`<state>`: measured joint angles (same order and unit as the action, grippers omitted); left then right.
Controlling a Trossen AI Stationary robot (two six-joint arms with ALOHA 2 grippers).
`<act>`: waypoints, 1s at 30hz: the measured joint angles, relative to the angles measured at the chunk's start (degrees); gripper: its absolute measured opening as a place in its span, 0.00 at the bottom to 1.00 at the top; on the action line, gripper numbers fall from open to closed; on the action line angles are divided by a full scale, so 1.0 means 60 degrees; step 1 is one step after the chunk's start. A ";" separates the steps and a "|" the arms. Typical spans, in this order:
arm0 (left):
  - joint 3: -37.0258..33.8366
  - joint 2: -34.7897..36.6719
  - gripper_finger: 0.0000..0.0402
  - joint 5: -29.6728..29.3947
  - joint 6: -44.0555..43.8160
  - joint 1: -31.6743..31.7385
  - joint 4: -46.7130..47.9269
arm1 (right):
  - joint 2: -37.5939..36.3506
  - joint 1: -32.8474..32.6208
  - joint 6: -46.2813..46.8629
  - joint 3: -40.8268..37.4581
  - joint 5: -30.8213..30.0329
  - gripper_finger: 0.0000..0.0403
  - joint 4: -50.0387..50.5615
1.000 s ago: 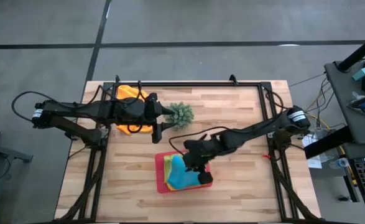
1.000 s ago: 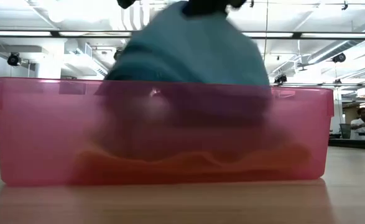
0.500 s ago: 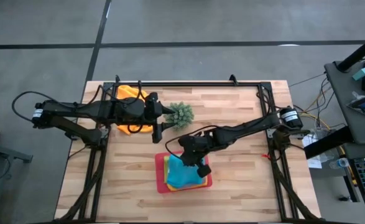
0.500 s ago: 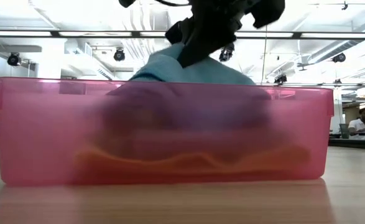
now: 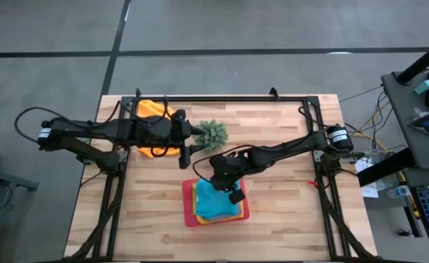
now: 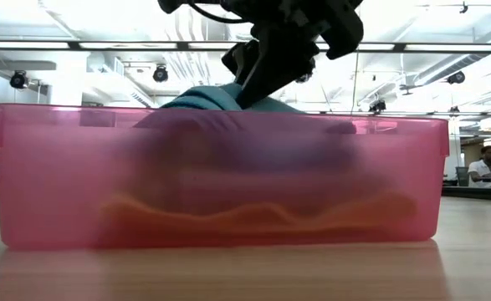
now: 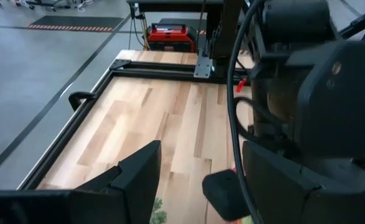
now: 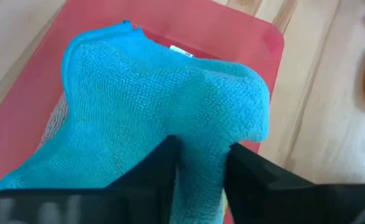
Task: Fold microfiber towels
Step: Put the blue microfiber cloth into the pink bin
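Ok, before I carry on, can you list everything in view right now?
table: one, light wood, under both arms
tray: one, pink, near the table's front edge
blue towel: one, light blue, humped on top of the pile in the tray
yellow towel: one, yellow, only an edge showing under the blue towel
orange towel: one, orange, back left corner, partly under the left arm
plant: one, green and spiky, mid-table behind the tray
person: one, far off in the room behind the table
left gripper: open, empty, beside the plant
right gripper: over the tray, at the blue towel
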<state>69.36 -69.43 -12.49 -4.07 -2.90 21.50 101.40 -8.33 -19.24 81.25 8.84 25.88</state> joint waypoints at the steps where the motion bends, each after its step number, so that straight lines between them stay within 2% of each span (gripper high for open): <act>1: -0.0052 0.0000 0.52 0.0000 -0.0002 0.0000 0.0004 | -0.0044 0.0016 -0.0026 0.0000 0.0000 0.31 0.0016; 5: -0.0320 0.0004 0.52 0.0000 -0.0005 0.0000 0.0008 | -0.0316 0.0135 -0.0042 0.0000 -0.0019 0.39 0.0101; 9: -0.0504 0.0007 0.52 0.0004 -0.0002 0.0000 0.0025 | -0.0730 0.0191 0.0008 0.0000 -0.0074 0.44 0.0724; 15: -0.0524 0.0007 0.52 0.0118 -0.0004 -0.0004 0.0715 | -0.1645 0.0188 0.0556 -0.0502 -0.0329 0.43 0.1356; 18: -0.0577 0.0011 0.52 0.0761 -0.0015 -0.0001 0.1289 | -0.2251 0.0188 0.1114 -0.1128 -0.0558 0.41 0.1256; 23: -0.1509 -0.0105 0.52 0.2082 -0.0005 -0.0092 0.0753 | -0.3151 0.0184 0.2342 -0.2531 -0.0765 0.39 0.0013; 30: -0.3160 -0.0660 0.52 0.2222 0.0001 -0.0098 -0.1047 | -0.3977 0.0158 0.3592 -0.4492 -0.0739 0.39 -0.2315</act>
<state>50.40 -73.39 0.84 -4.06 -3.49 15.22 77.54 -7.38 2.32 54.30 4.41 11.99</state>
